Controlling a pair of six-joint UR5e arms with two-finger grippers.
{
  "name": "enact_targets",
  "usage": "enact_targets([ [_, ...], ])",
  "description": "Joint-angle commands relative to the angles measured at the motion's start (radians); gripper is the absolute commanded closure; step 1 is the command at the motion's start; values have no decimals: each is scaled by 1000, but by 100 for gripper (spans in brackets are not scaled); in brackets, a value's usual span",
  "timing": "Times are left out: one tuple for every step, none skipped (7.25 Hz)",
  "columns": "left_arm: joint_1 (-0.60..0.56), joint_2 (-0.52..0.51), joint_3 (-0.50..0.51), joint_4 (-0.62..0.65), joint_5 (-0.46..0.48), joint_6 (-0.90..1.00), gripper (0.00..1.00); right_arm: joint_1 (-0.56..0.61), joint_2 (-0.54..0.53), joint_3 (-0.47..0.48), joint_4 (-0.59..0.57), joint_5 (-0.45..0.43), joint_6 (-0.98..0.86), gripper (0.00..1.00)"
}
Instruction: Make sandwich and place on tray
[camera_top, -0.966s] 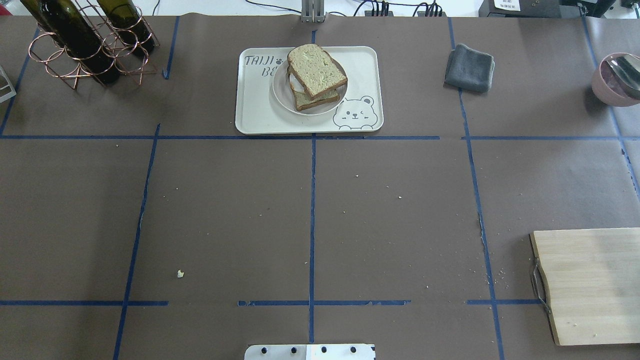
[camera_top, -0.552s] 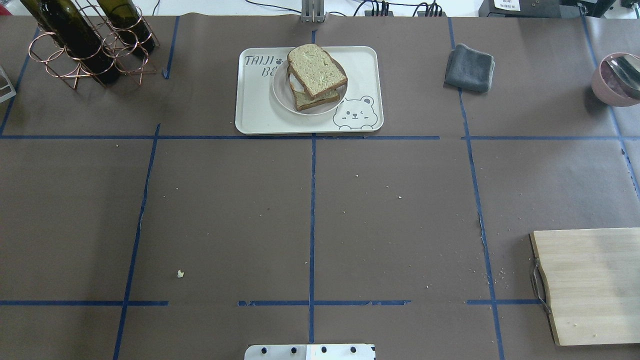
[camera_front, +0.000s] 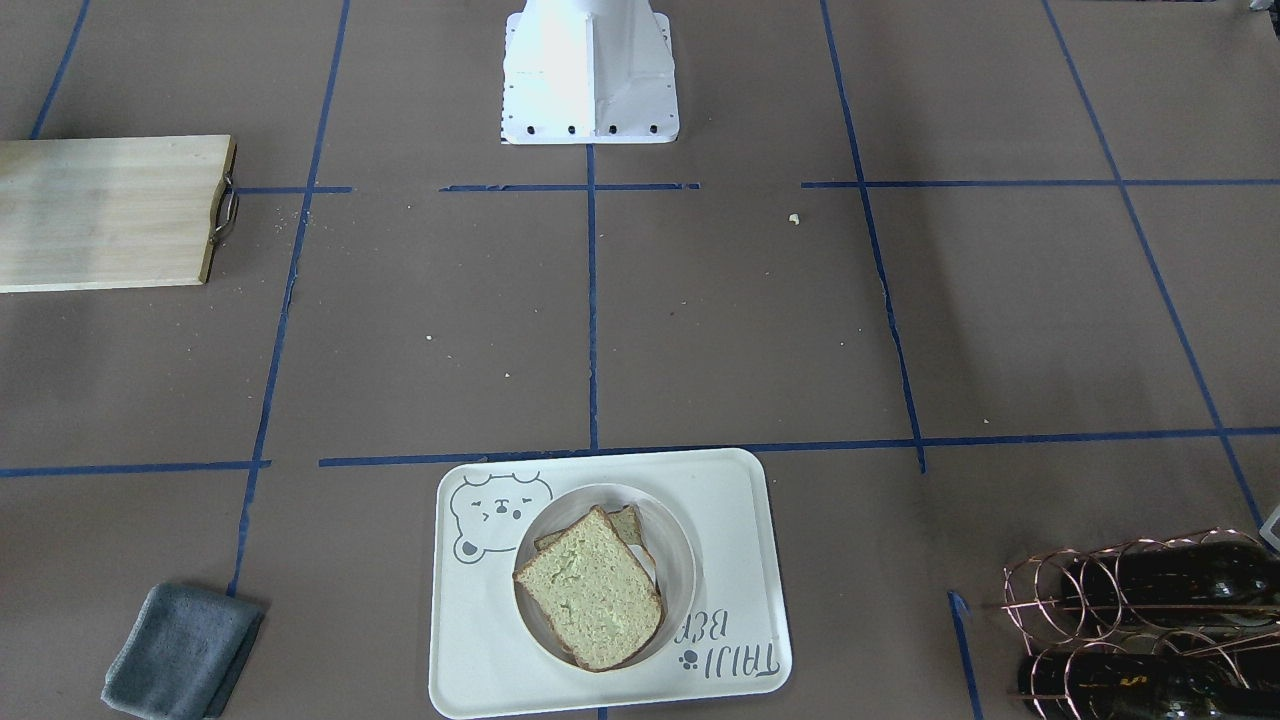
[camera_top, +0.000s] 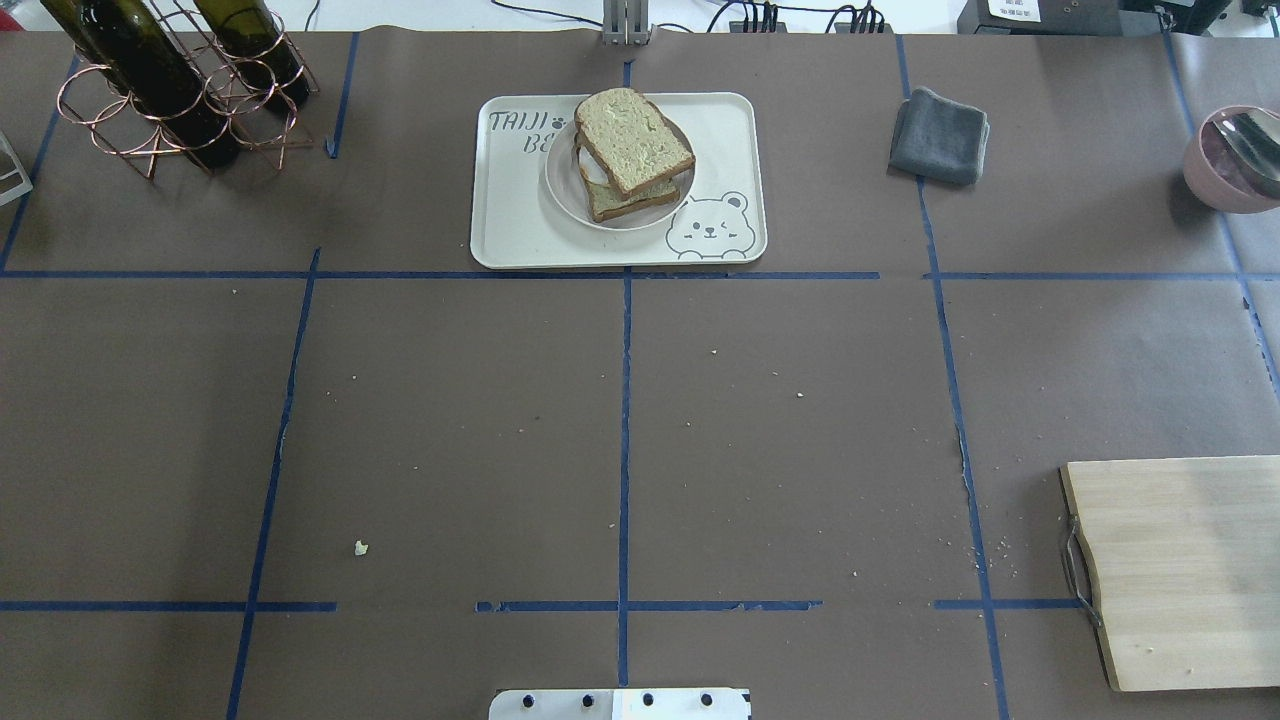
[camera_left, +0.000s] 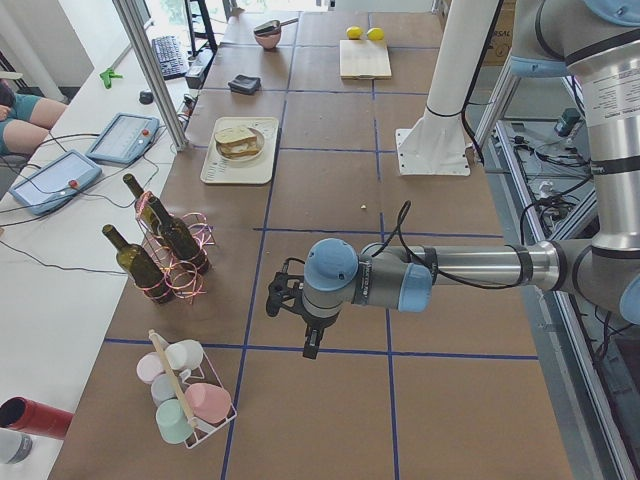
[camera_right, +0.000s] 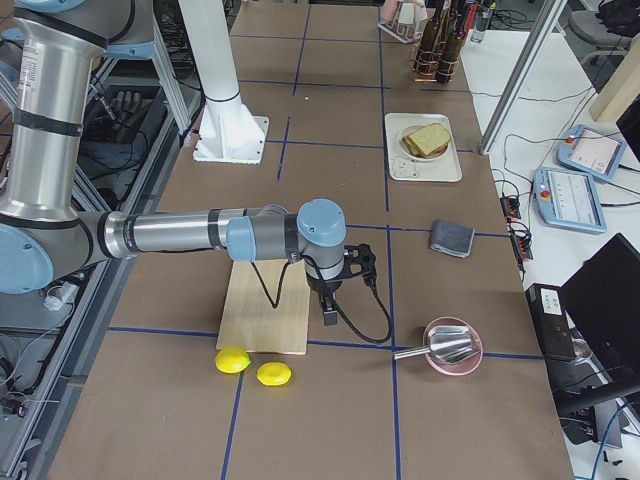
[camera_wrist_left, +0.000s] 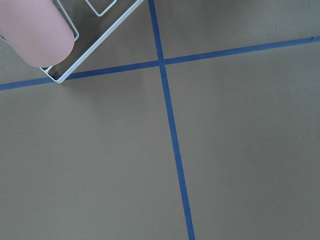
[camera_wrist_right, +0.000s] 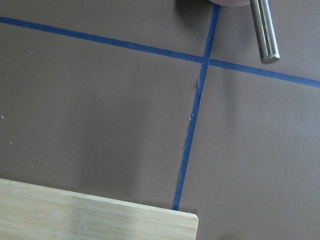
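greenish-tan, dark-crusted bread sandwich (camera_top: 633, 140) already in round white bowl (camera_top: 563, 196) on cream-white rectangular bear tray (camera_top: 510, 215), so likely finished; left gripper (camera_left: 311, 347) and right gripper (camera_right: 328, 314) well away, spread impossible to tell; next, no grasp needed.

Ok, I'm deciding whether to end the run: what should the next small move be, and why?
Probably none; I'd stop here. The sandwich sits stacked in the bowl on the tray. The left gripper and right gripper hang at opposite ends of the table, far from it. Nothing looks left to place.
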Motion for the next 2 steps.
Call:
enact_targets([
  [1, -3, -4, 0, 18, 0, 0, -1, 0, 1, 0, 16, 0, 0],
  [-1, -3, -4, 0, 18, 0, 0, -2, 0, 1, 0, 16, 0, 0],
])
